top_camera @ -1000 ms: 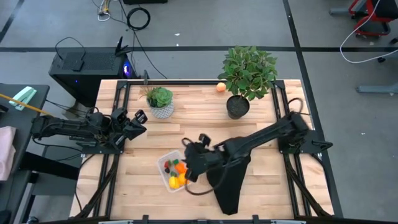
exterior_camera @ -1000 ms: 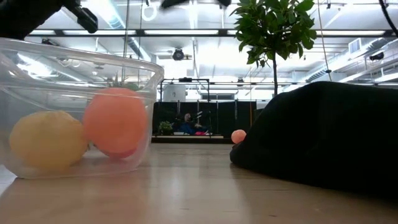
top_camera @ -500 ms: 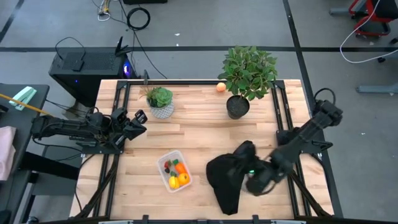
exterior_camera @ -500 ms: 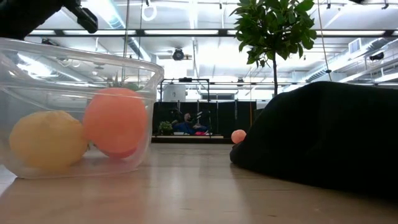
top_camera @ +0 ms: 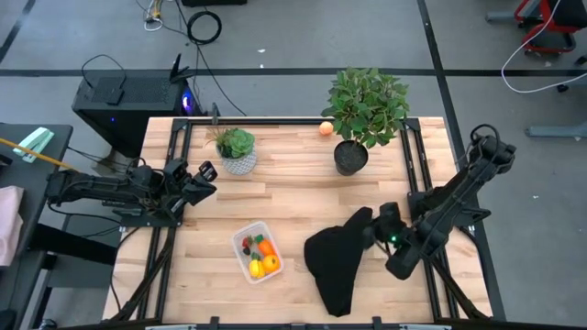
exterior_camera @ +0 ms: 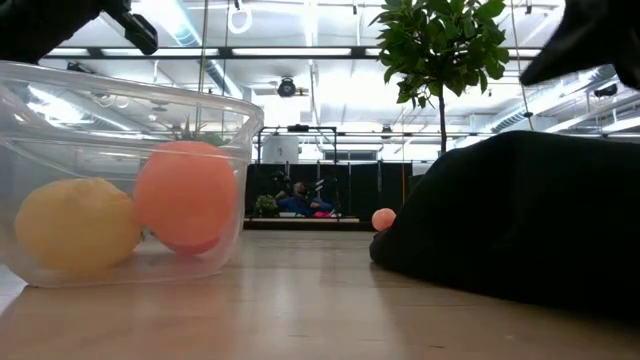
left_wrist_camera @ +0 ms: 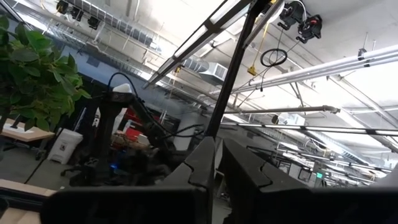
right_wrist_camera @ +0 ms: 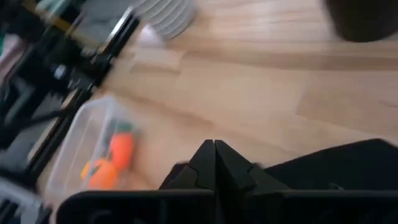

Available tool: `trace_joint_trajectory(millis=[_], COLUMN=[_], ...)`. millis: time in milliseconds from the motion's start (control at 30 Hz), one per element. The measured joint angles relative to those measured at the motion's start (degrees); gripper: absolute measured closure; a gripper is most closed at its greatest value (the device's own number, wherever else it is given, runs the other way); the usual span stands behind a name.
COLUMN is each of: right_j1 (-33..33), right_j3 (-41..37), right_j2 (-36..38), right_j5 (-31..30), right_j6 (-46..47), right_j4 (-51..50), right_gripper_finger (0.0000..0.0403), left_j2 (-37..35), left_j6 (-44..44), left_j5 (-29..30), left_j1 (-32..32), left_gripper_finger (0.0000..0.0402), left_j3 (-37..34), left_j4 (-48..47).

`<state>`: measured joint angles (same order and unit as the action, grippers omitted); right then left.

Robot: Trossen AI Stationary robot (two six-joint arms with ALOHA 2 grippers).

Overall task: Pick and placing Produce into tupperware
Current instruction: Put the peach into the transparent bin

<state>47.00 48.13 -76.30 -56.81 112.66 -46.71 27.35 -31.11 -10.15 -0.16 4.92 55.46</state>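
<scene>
Clear tupperware (top_camera: pixel 255 251): maybe four produce; one peach piece (top_camera: pixel 326 128) outside.

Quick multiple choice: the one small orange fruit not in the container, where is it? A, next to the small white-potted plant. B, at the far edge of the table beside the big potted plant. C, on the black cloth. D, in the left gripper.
B: in the high view the stray orange fruit lies on the wood at the table's far edge, just left of the big potted plant, away from the container.

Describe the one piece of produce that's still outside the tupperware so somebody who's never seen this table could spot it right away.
Start at the tall leafy plant in the dark pot near the table's far edge. Just left of its foliage, a small peach-orange ball lies alone on the bare wood. Unlike the other produce, it is not in the clear tupperware near the front.
</scene>
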Motion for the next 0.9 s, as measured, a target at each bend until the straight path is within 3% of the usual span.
trace_joint_trajectory(millis=[100,233,300,433,500,700,900], right_j1=[0.0,0.0,0.3,3.0,4.6,7.4,11.6], right_j3=[-1.8,-2.5,-2.5,-2.5,-2.5,-2.5,-2.5], right_j2=[1.5,6.1,8.2,12.8,15.3,24.3,26.9], right_j5=[-0.7,-3.1,-8.8,-27.9,-33.0,-33.2,-33.2], right_j6=[7.7,7.9,7.7,5.4,5.8,4.8,5.2], right_j4=[-4.9,-6.6,-8.2,-11.4,-14.9,-18.6,-18.0], right_gripper_finger=[0.0399,0.04,0.0399,0.04,0.04,0.0401,0.0402], left_j2=[0.0,0.0,0.0,0.0,0.0,0.0,0.0], left_j6=[-0.2,-0.2,-0.2,-0.6,-1.1,-1.2,-1.3], left_j5=[0.0,0.0,0.0,0.1,0.5,0.7,0.7], left_j1=[0.0,0.0,0.0,0.0,0.0,0.0,0.0], left_gripper_finger=[0.0363,0.0369,0.0371,0.037,0.0367,0.0363,0.037], left_j3=[0.0,0.0,0.0,0.0,0.0,0.0,0.0], left_j4=[0.0,0.1,0.2,0.4,0.4,0.4,0.4])
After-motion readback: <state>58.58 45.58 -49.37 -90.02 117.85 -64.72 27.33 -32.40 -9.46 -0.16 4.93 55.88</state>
